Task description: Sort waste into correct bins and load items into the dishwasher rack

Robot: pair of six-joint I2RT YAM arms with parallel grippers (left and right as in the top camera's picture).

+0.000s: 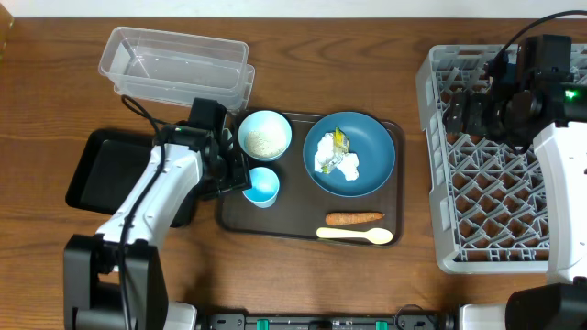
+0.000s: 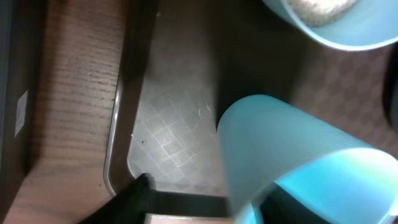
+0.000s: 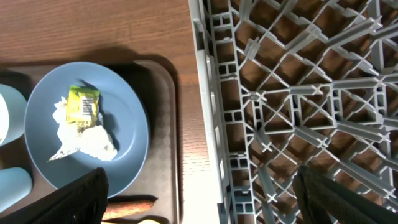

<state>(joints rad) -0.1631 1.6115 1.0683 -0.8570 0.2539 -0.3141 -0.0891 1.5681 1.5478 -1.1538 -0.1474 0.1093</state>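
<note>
A small light-blue cup (image 1: 262, 187) stands on the brown tray (image 1: 303, 229). It fills the right of the left wrist view (image 2: 280, 149). My left gripper (image 1: 240, 177) is open at the cup. One finger is outside its left wall, and the other seems to be at or inside its rim (image 2: 205, 199). Also on the tray are a bowl (image 1: 265, 135) holding white crumbs, a blue plate (image 1: 367, 170) with crumpled waste (image 1: 335, 156), a carrot piece (image 1: 353, 218) and a pale spoon (image 1: 355, 236). My right gripper (image 3: 211, 199) is open and empty over the left edge of the grey dishwasher rack (image 1: 486, 183).
A black bin (image 1: 105, 170) sits left of the tray, partly under my left arm. Stacked clear plastic containers (image 1: 174, 64) stand at the back left. A strip of bare wood lies between the tray and the rack (image 3: 199, 112).
</note>
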